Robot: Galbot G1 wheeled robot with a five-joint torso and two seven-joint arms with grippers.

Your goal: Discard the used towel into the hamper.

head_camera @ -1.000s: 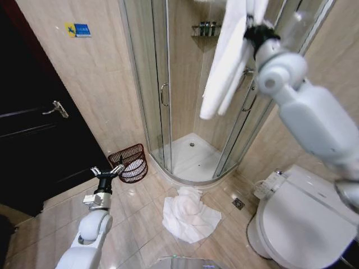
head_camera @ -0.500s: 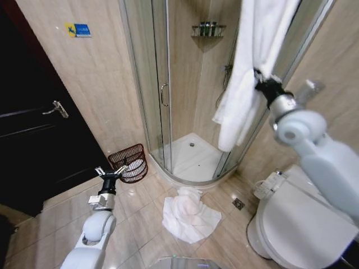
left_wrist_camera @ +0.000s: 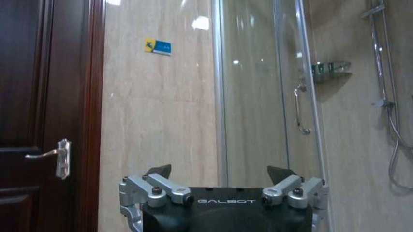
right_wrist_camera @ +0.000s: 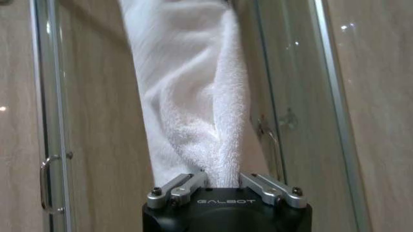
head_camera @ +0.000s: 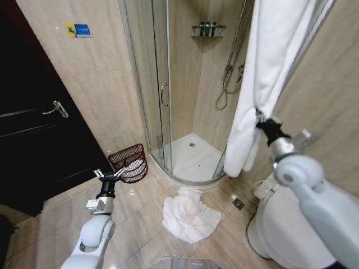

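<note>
Tiled bathroom floor, beige and glossy; glass shower enclosure in the corner, dark door at left; toilet at right, partly cut off behind the arm. White towel hung tall, top out of frame, pinched by right gripper; second towel heaped on floor. Hamper beside the enclosure, something white inside, hard to make out. Left gripper low near hamper, fingers spread, empty.

Bright, even light — glare on the tiles.
</note>
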